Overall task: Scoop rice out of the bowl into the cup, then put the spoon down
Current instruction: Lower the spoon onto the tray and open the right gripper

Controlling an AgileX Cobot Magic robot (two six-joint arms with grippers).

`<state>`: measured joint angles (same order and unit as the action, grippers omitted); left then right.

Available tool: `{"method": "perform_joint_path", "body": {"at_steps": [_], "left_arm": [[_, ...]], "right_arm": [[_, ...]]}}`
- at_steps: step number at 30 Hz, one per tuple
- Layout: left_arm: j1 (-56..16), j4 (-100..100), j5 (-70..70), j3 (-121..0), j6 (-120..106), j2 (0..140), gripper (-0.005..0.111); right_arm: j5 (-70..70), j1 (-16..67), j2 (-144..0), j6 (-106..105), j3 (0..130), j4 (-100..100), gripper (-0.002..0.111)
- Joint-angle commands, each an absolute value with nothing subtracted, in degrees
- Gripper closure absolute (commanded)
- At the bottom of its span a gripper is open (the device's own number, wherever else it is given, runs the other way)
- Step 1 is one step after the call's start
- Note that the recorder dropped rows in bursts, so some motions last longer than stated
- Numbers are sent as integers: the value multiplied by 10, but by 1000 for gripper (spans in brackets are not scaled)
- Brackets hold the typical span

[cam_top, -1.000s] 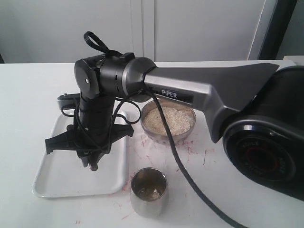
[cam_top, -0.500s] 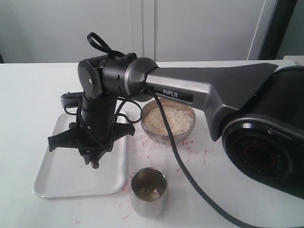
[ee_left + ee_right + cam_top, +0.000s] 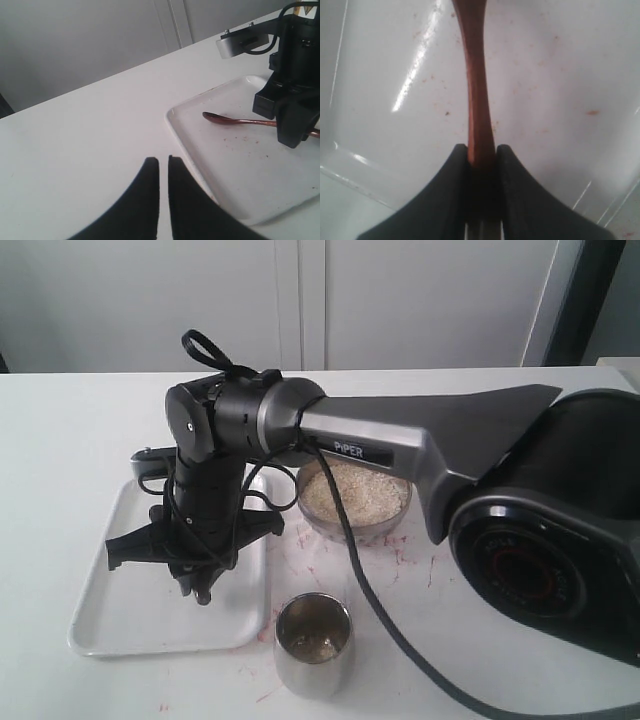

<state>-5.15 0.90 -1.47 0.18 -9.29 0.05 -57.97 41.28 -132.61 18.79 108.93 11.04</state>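
My right gripper (image 3: 482, 147) is shut on the slim handle of the reddish-brown wooden spoon (image 3: 477, 90), low over the white tray (image 3: 110, 630). In the left wrist view the spoon (image 3: 235, 120) lies just above the tray floor, its round end pointing away from the right gripper (image 3: 295, 135). The glass bowl (image 3: 400, 523) with rice (image 3: 355, 490) stands right of the tray. The steel cup (image 3: 313, 640) stands in front with a few grains at its bottom. My left gripper (image 3: 163, 159) is slightly open and empty, over the table beside the tray.
The right arm's grey forearm (image 3: 400, 445) and its black cable (image 3: 370, 590) cross over the bowl. Reddish smears mark the table between bowl and cup (image 3: 310, 540). A white wall stands behind the table.
The right wrist has dropped a little and shifted slightly right over the tray, still gripping the spoon. Bowl and cup have not moved.
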Motion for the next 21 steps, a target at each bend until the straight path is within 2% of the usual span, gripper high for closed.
{"method": "perform_joint_path", "body": {"at_steps": [1, 9, 17, 21], "left_arm": [[-53, 5, -11, 0, -92, 0, 92], [-53, 5, -11, 0, -92, 0, 92], [-53, 5, -11, 0, -92, 0, 92], [-53, 5, -11, 0, -92, 0, 92]], "right_arm": [[-572, 409, -1325, 188, 1092, 105, 108], [-562, 409, -1325, 182, 1092, 105, 105], [-562, 409, -1325, 182, 1092, 106, 77], [-564, 409, -1325, 182, 1092, 108, 69]]}}
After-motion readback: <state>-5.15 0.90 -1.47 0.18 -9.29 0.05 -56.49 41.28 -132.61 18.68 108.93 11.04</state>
